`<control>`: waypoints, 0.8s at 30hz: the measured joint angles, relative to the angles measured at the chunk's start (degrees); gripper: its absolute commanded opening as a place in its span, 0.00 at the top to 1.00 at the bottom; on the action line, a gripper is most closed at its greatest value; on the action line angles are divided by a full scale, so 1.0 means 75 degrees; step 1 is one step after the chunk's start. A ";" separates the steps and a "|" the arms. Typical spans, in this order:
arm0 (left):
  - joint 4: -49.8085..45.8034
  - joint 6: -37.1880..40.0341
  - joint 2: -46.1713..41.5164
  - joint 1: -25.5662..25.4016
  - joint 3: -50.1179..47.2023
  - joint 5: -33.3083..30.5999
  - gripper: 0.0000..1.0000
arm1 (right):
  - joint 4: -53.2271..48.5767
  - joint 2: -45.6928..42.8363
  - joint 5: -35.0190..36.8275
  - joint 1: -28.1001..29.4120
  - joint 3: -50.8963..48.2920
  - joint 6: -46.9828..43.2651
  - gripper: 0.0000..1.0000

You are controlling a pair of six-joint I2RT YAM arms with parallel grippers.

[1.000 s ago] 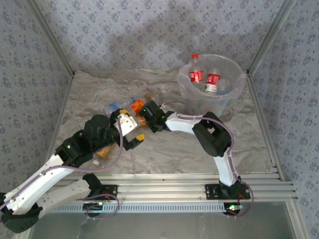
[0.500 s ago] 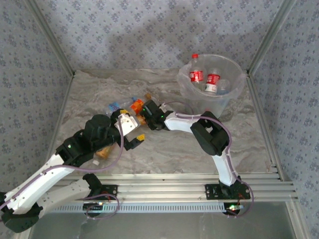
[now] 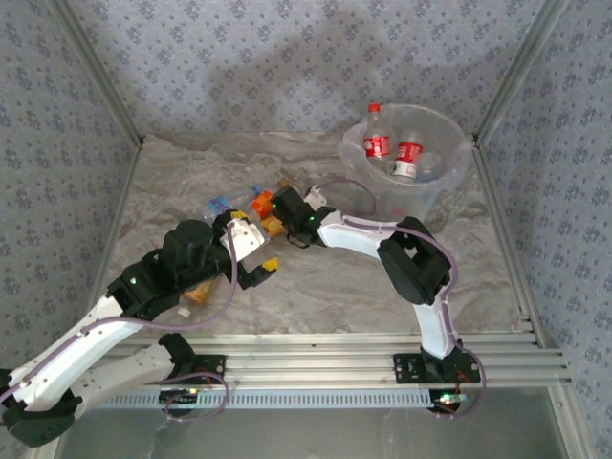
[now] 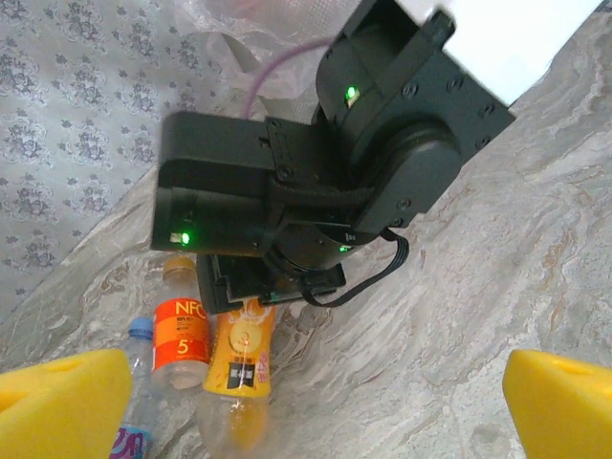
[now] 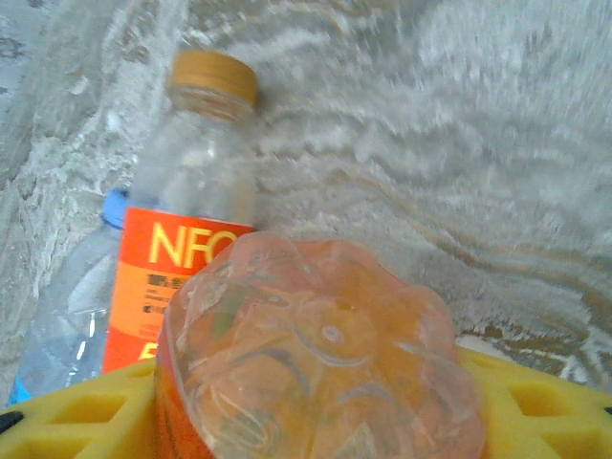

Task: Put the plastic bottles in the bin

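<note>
While the bin [image 3: 448, 182] stands at the far right of the table [image 3: 316, 296] with red-labelled bottles [image 3: 377, 144] inside it, your right gripper [image 3: 274, 226] sits left of centre. It is clamped on an amber bottle [image 5: 320, 363]. The bottle's base faces the wrist camera, and the yellow pads [image 5: 535, 402] press on either side of it. Just beside it lie an orange-labelled NFC bottle [image 5: 182, 258] with a tan cap and a clear blue-capped bottle [image 5: 62, 306]. You cannot tell whether the held bottle is off the table. That arm reaches low and leftward from its base, with the elbow bent near the bin. Your left gripper [image 4: 316, 397] is spread wide with nothing between its pads. It points at the right wrist, and its arm stretches forward over the table's near left.
</note>
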 measured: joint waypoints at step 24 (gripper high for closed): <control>0.1521 -0.0970 -0.0921 0.0012 -0.0941 0.0189 0.00 | -0.0697 -0.2559 0.2401 0.0874 0.1046 -0.9092 0.36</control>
